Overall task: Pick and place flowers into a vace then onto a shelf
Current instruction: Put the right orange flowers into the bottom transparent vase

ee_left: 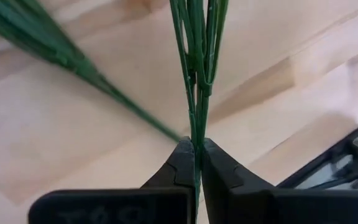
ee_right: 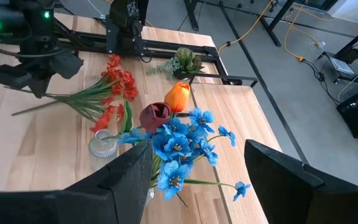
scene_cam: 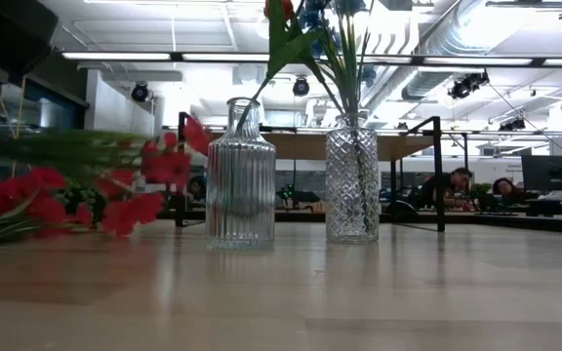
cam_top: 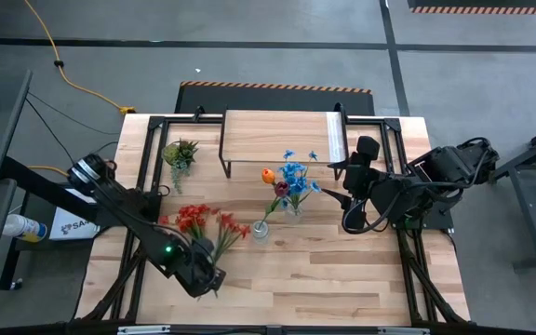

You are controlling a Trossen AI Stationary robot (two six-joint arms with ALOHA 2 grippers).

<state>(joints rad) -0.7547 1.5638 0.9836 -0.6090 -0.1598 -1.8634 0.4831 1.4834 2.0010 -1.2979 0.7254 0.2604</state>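
Stems of the red bunch [cam_top: 201,223] pinched tight in left claw [cam_top: 214,277], lower left of high view. Lift slowly, swing upright, thread into the ribbed vase [cam_top: 261,229] at centre. Right claw [cam_top: 349,175] spread, waiting by the blue flowers [cam_top: 294,175].

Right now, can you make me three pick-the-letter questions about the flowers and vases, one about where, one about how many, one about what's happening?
1. Where are the blue flowers?
A. in a vase
B. on the shelf
C. flat on the table

2. How many glass vases stand on the table?
A. one
B. two
C. four

3. What is the left gripper doing?
A. hanging open
B. gripping green stems
C. holding a vase

Answers: 1 A, their stems go down into the diamond-cut vase. 2 B, the ribbed vase stands beside it. 3 B, its jaws pinch the red flowers' stems.
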